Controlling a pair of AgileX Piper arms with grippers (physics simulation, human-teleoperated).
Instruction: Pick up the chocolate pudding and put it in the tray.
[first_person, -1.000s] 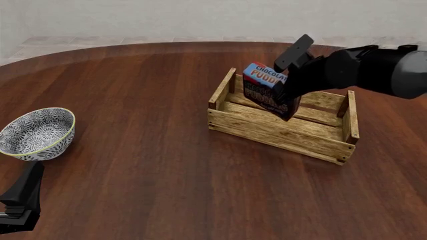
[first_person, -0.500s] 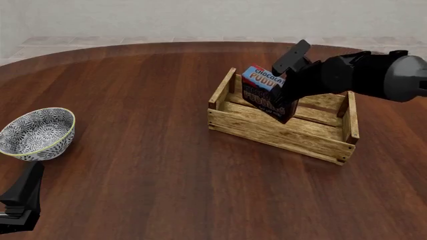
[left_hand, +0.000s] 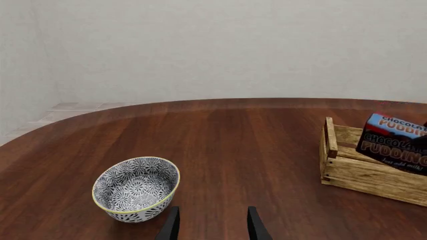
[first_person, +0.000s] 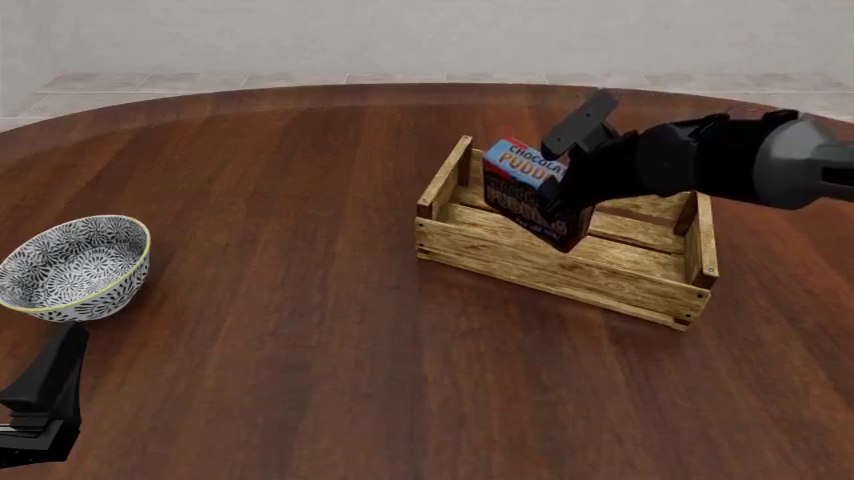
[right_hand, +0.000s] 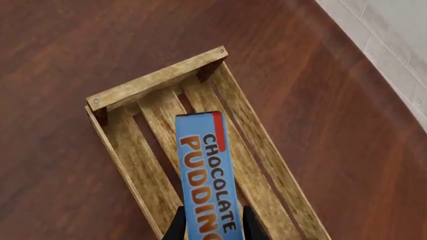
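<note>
We have the chocolate pudding (first_person: 531, 195) pinched in the right gripper (first_person: 567, 190), tilted and hanging over the left half of the tray (first_person: 554, 262) — its lower corner seems already below the rim. We should lower until it meets the slats, then release. The left gripper (left_hand: 212, 226) sits spread and empty near the bowl (left_hand: 136, 188).

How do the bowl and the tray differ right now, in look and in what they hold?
The bowl is round, black-and-white patterned with a yellowish rim; the tray is a rectangular crate of light wooden slats. The bowl holds nothing, while the chocolate pudding, tilted and gripped by the right gripper, is partly down inside the tray. The bowl sits by the left gripper; the tray lies on the right arm's side. Both rest on the wooden table.
</note>
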